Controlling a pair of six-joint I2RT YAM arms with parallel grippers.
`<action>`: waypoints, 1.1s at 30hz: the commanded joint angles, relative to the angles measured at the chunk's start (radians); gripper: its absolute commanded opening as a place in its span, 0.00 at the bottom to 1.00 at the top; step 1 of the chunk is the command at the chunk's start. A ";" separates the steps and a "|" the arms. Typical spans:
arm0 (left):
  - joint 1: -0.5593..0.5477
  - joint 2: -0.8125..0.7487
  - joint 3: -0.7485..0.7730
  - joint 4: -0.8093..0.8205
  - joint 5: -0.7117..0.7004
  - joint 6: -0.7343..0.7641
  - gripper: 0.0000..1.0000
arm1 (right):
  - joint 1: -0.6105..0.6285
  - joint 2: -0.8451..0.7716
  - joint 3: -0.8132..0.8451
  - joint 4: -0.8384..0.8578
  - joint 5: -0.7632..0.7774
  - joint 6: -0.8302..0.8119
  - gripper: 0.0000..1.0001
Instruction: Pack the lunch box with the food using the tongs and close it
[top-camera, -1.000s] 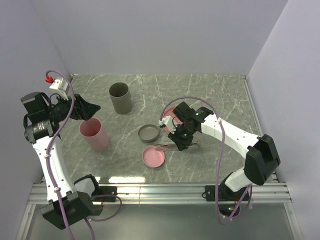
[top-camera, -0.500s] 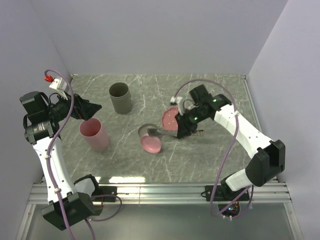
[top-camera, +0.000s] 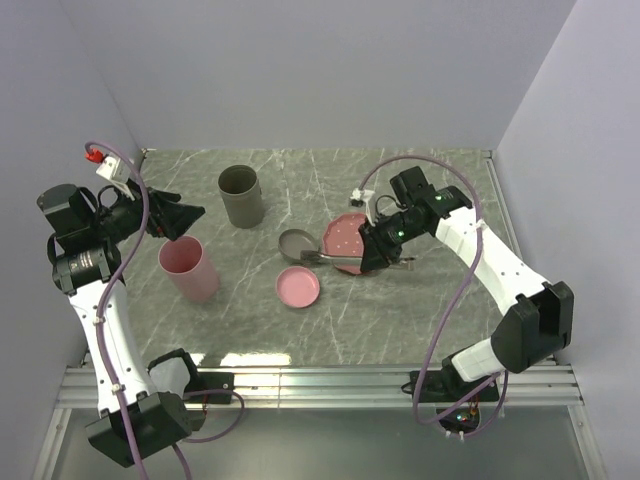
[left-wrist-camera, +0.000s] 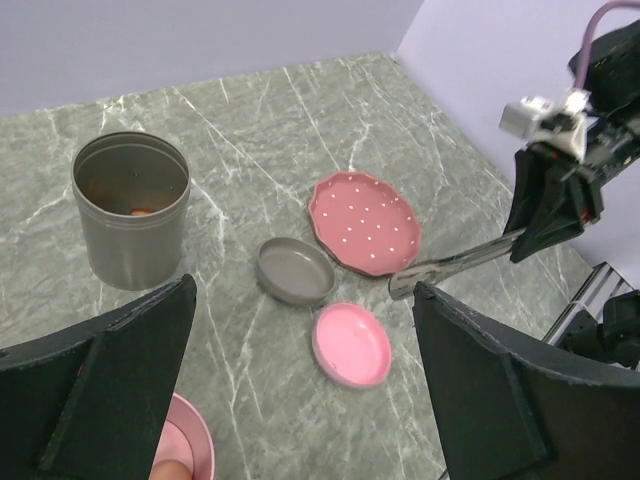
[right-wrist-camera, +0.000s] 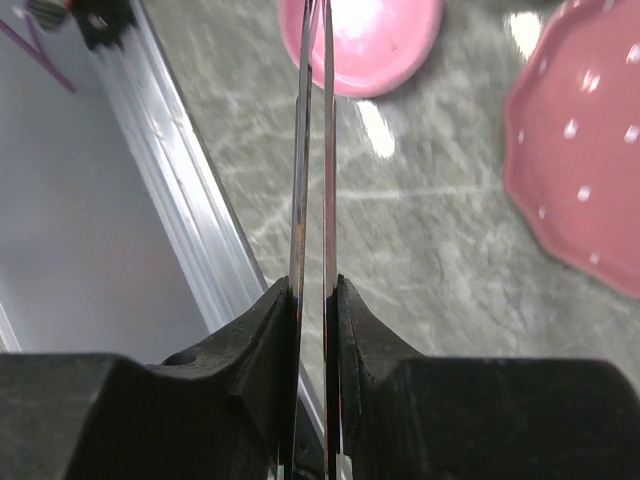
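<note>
My right gripper (top-camera: 375, 250) is shut on the grey metal tongs (top-camera: 330, 259), squeezing their two arms (right-wrist-camera: 312, 150) close together. They hang over the front edge of the pink dotted plate (top-camera: 345, 238), with nothing at the tips. The lunch box stands in parts: a grey round tub (top-camera: 241, 195) with an orange food bit (left-wrist-camera: 140, 211) inside, and a pink tub (top-camera: 188, 268) with a peach piece (left-wrist-camera: 170, 468) in it. A grey lid (top-camera: 297, 243) and a pink lid (top-camera: 298, 286) lie loose. My left gripper (top-camera: 175, 218) hangs open above the pink tub.
Grey walls close in the marble table (top-camera: 420, 320) at the back and on both sides. A metal rail (top-camera: 320, 380) runs along the near edge. The two lids lie between the tubs and the plate (left-wrist-camera: 365, 220).
My right gripper has swung back and up with the tongs, uncovering the plate. The pink lid has shifted toward the back and lies flat. The left gripper has barely moved.
</note>
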 joint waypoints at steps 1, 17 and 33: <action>-0.003 -0.016 0.013 0.019 0.011 0.013 0.96 | 0.002 -0.051 -0.061 -0.014 0.069 -0.052 0.00; -0.017 -0.017 0.002 -0.018 0.002 0.050 0.96 | 0.251 -0.166 -0.178 0.038 0.338 -0.092 0.27; -0.017 -0.028 -0.004 -0.061 -0.004 0.096 0.96 | 0.490 -0.023 -0.100 0.159 0.567 -0.051 0.48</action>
